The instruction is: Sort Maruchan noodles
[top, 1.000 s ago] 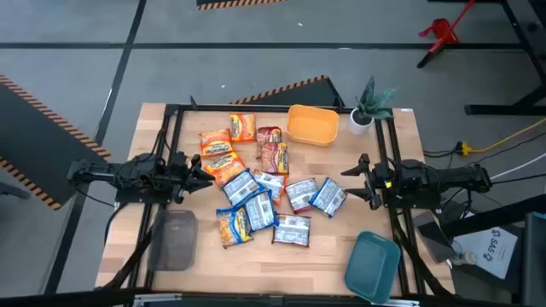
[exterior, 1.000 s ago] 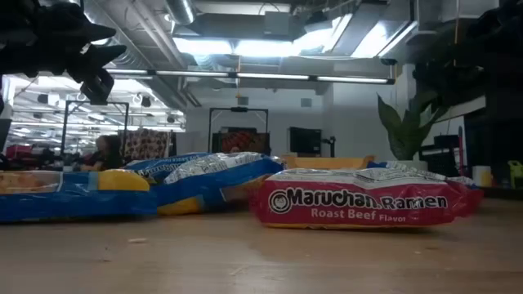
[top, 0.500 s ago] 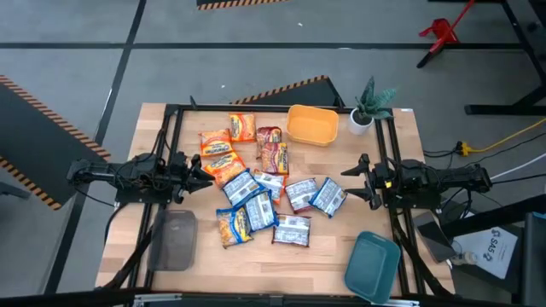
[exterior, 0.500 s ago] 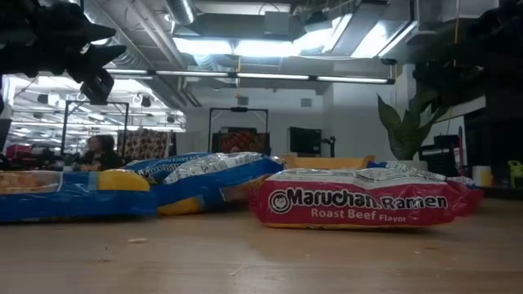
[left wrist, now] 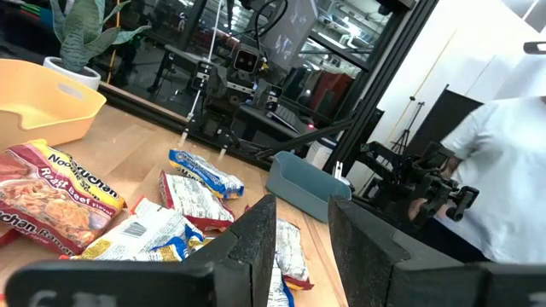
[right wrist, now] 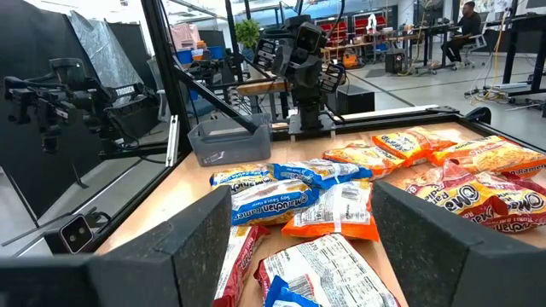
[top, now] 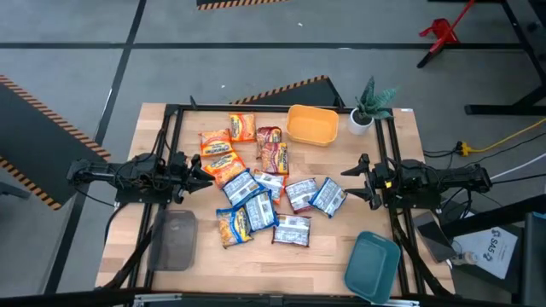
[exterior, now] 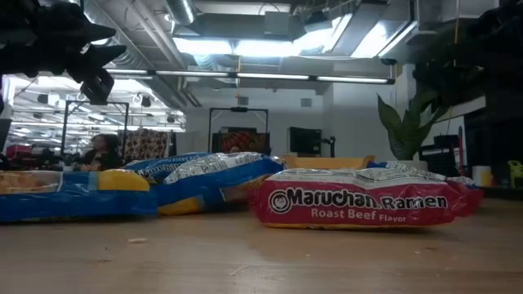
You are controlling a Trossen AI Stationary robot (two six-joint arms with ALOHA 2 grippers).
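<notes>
Several Maruchan noodle packets lie flat and loose in the middle of the table: orange ones at the far left, red ones beside them, blue-and-white ones nearer the front. A red Roast Beef packet lies closest in the low view. My left gripper is open, hovering at the left edge of the pile; its fingers frame the packets in the left wrist view. My right gripper is open to the right of the pile, also shown in the right wrist view. Neither touches anything.
A yellow bowl and a small potted plant stand at the far edge. A grey tray lies near left, a teal tray near right. A person in white stands beyond the table's right side.
</notes>
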